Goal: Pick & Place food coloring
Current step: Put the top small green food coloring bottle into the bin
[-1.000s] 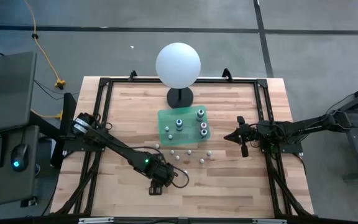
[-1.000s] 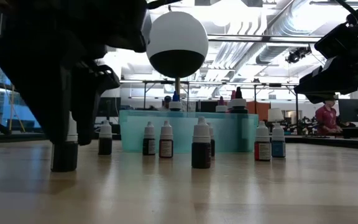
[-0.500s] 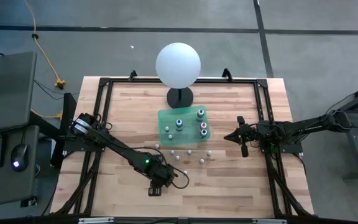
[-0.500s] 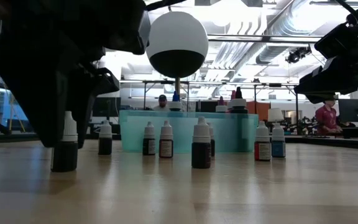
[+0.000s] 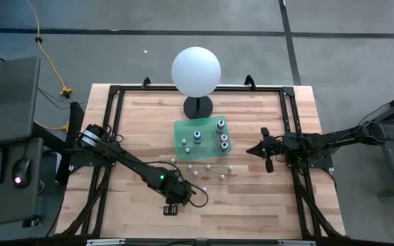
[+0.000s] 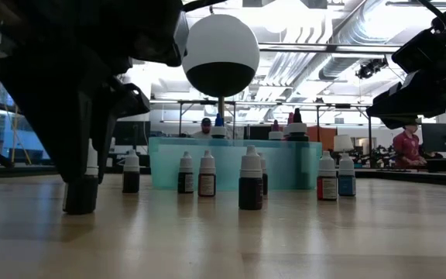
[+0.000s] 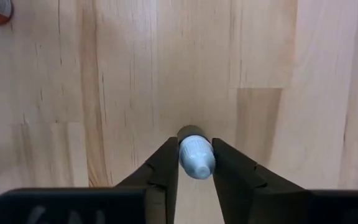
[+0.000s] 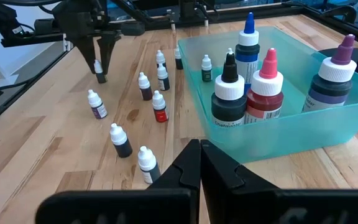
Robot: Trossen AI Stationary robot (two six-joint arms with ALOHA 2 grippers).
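Note:
Several tiny food coloring bottles (image 5: 209, 165) with white caps stand upright on the wood table, near the teal tray (image 5: 183, 147); the low view shows them in a row (image 6: 250, 182). One dark-bodied bottle (image 6: 80, 195) stands apart toward the table's near edge. My left gripper (image 5: 172, 205) is over it, shut on its cap. My right gripper (image 5: 262, 149) hovers shut near the table's right side, touching nothing, and its fingertips (image 8: 201, 146) point toward the tray. My left gripper pinches the lone bottle's white cap (image 7: 196, 155) between its two fingers (image 7: 166, 165), one on each side. The fingers come from above, pointing down. The bottle stands upright with its base (image 6: 80, 208) on the table.
The teal tray (image 8: 291, 127) holds larger bottles with blue, pink, black and purple tips. A big white sphere (image 5: 195, 71) on a black stand sits behind it at the far side. Black frame rails (image 5: 111, 130) run along the table's edges. Bare wood lies around the left gripper.
In the low view my left gripper stayed at about the same height and closed its fingers on the lone bottle's cap. The bottle stayed standing where it was.

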